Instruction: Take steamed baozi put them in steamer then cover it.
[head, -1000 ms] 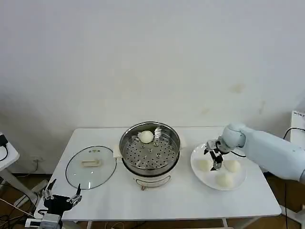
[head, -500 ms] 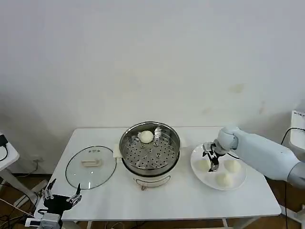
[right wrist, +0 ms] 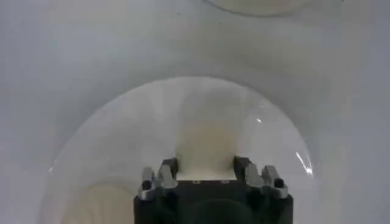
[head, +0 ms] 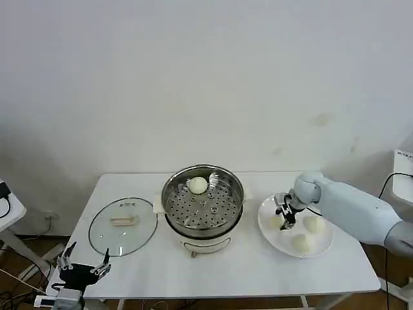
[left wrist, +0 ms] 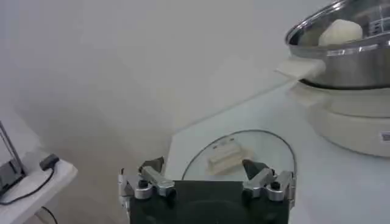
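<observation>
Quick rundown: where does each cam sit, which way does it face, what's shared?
Head: high, looking down on the table; right arm reaches to the plate, left gripper low at the table's front corner.
Left wrist: low by the left gripper, facing cover and steamer.
Right wrist: above the right gripper, its fingers around a bun on the plate.
Shared: steamer, cover, plate bun.

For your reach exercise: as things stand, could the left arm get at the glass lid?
Probably yes. The left gripper sits parked at the table's near-left corner, jaws open, and the cover lies flat just beyond it with nothing between them.
</observation>
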